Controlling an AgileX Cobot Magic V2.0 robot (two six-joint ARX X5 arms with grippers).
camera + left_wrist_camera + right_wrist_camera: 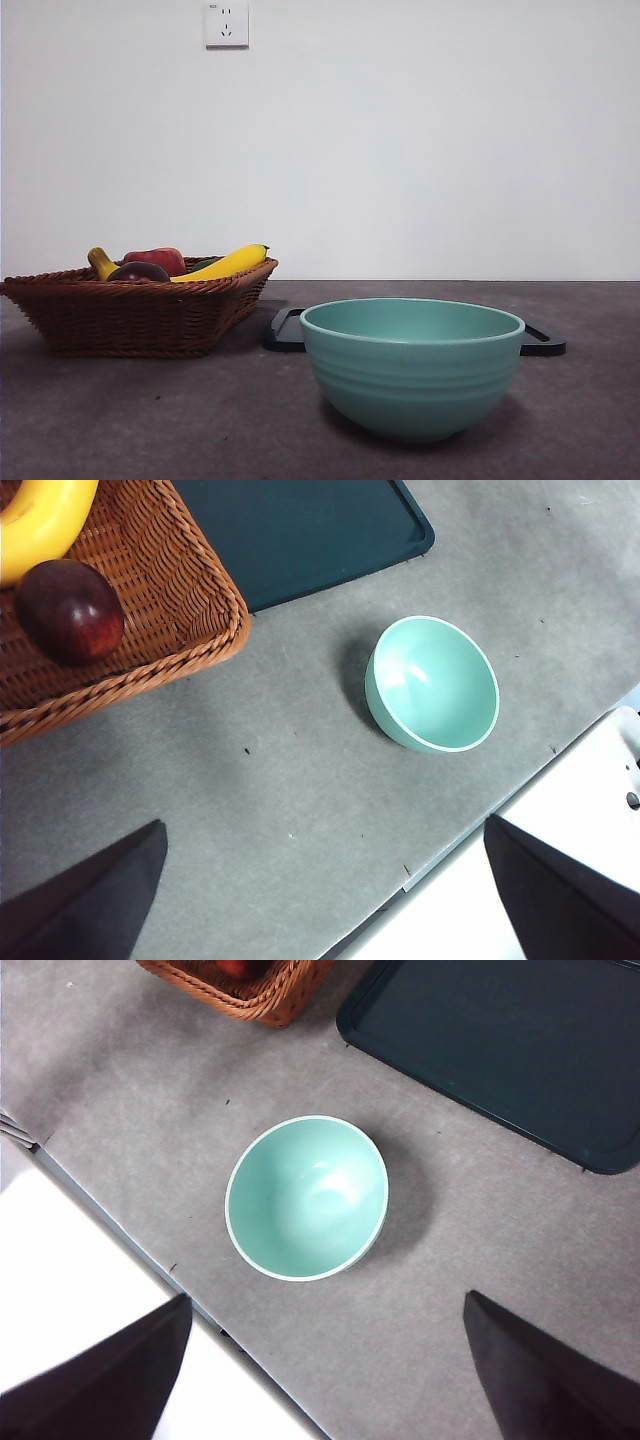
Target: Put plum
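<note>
One glossy maroon plum lies in the woven wicker basket — beside it, one smooth teal bowl; both grippers' fingers spread, holding nothing.

Plum in basket, left of bowl.

plum half hidden by basket rim | tray mostly behind bowl
</note>
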